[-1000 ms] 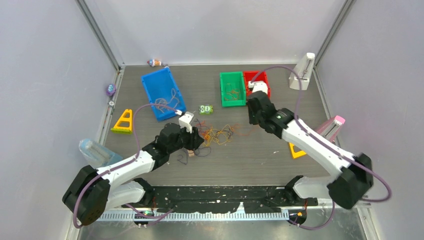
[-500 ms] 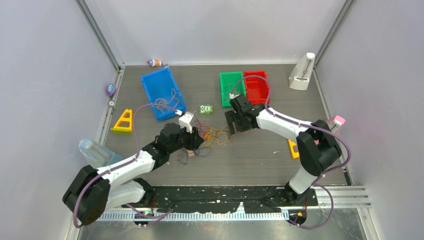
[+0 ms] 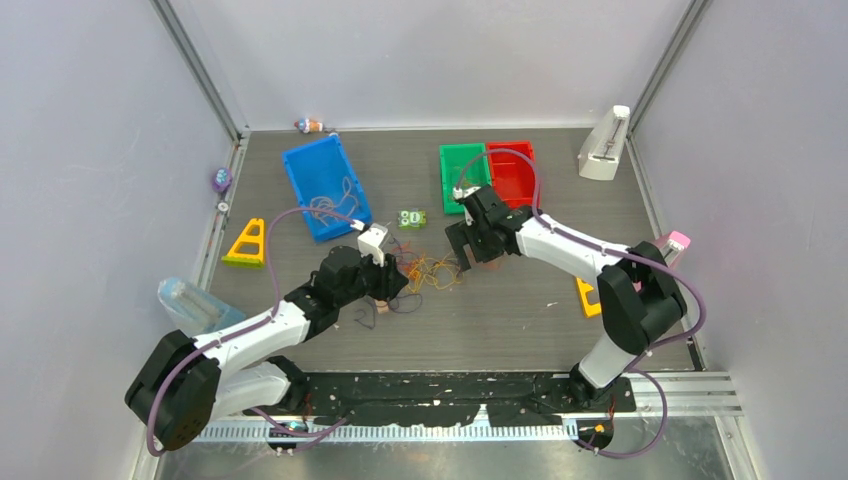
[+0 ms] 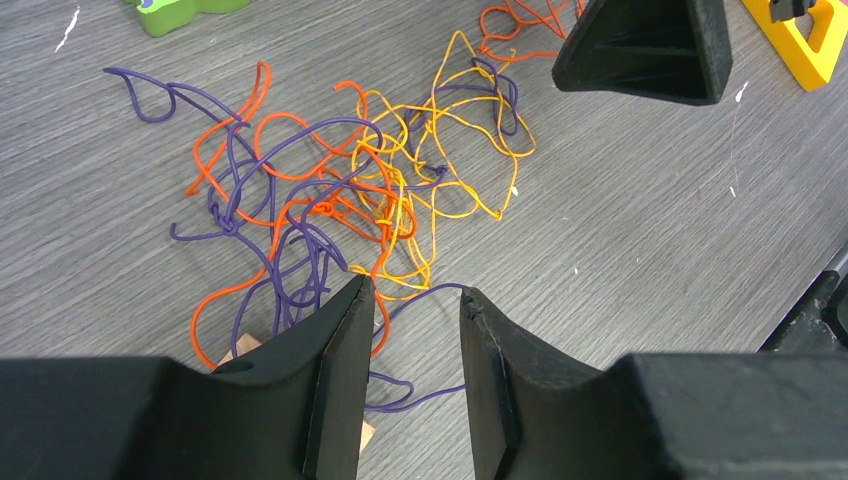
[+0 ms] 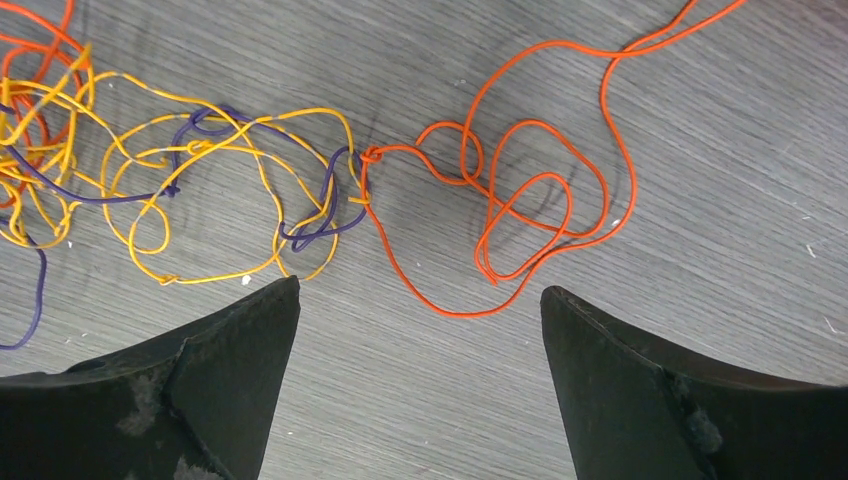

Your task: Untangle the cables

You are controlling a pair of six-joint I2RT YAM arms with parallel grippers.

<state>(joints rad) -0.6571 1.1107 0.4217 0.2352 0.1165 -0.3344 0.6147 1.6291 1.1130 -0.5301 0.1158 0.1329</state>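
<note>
The cables [image 3: 430, 272] are lying as one loose tangle at the middle of the desk [image 3: 520, 320], with the long axis running left to right between the two claws. The left claw [image 4: 415, 300] is hanging released over the tangle's left end. Its jaws are parted narrowly, a purple strand [image 4: 430, 288] is crossing the gap beneath them, and nothing is being gripped. The right claw [image 5: 420, 300] is standing released with jaws spread wide, straddling the tangle's right end. The top view is showing only a small knot of colour. The left wrist view is resolving purple, orange and yellow strands interwoven, a small tan block [image 4: 243, 346] partly under one finger, and a finger [image 4: 640, 45] of the right claw at the far side. The right wrist view is showing an orange strand [image 5: 520, 215] lying in loops beside the yellow-and-purple mass, joined to it at one knot [image 5: 368, 155], its tail trailing toward the upper right.
</note>
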